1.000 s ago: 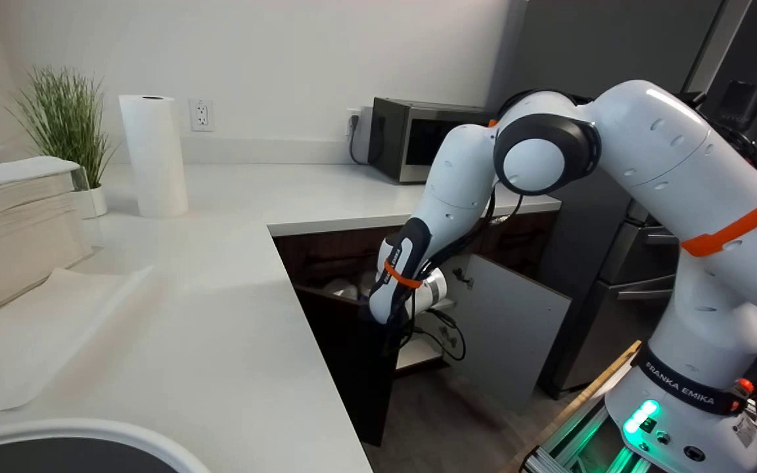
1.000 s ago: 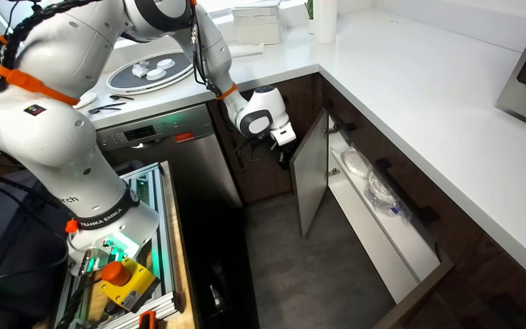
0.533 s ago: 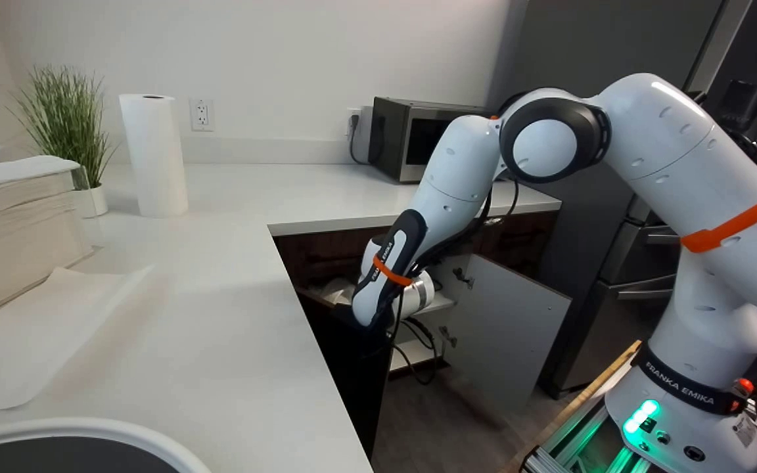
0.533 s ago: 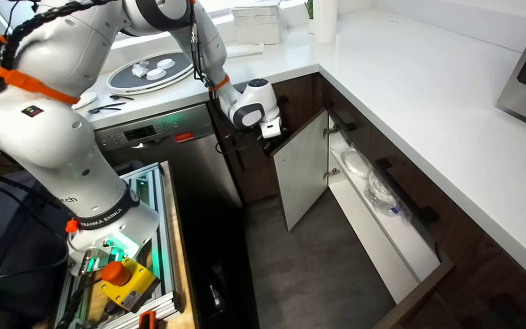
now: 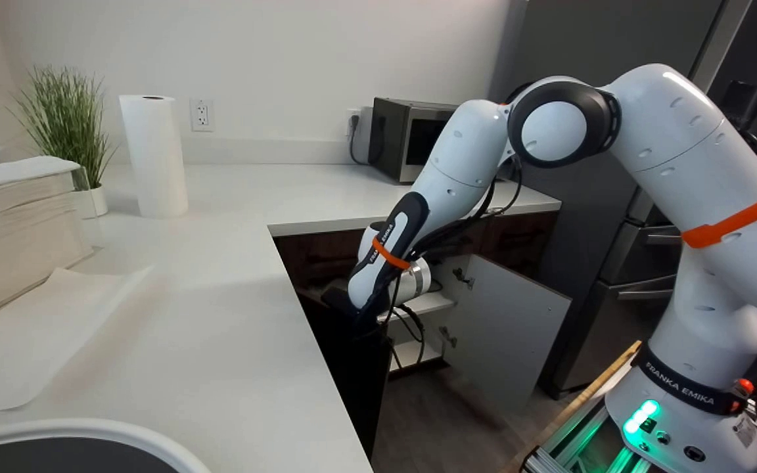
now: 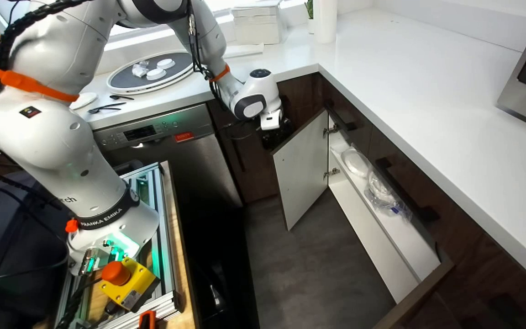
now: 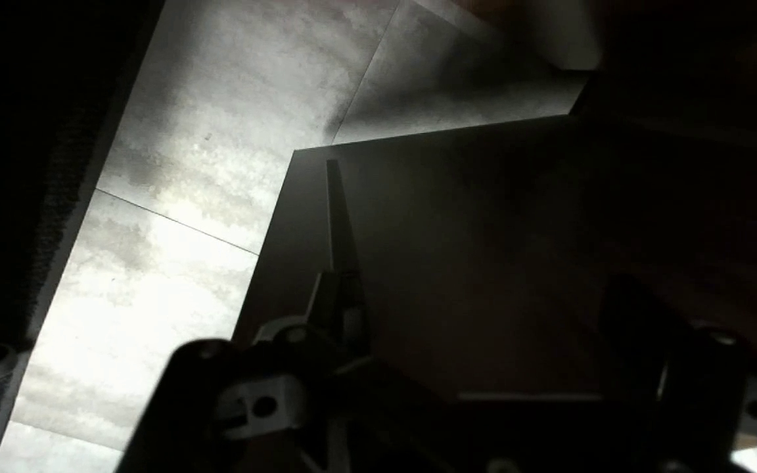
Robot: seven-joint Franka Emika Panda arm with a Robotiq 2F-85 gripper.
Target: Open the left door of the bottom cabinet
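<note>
The left door (image 6: 302, 169) of the bottom cabinet (image 6: 372, 237) stands swung well out, its pale inner face showing in an exterior view. Its dark outer face (image 7: 457, 217) fills much of the wrist view, with a long slim handle (image 7: 340, 217) on it. My gripper (image 7: 483, 282) is at the outer side of this door, near its free upper edge. The jaws are wide apart. The handle lines up with the left finger (image 7: 345, 302); whether they touch I cannot tell. The other finger is a dim shape at the right.
The right door (image 5: 510, 322) of the cabinet is also swung out. Wrapped plates (image 6: 381, 187) lie on the cabinet shelf. The white counter (image 6: 409, 77) overhangs the doors. A dishwasher (image 6: 167, 151) stands beside the arm, and a microwave (image 5: 418, 138) sits on the counter.
The left door swung farther outward in the first half second, with the gripper moving along. Since then the door has stayed put while the hand rose slightly.
</note>
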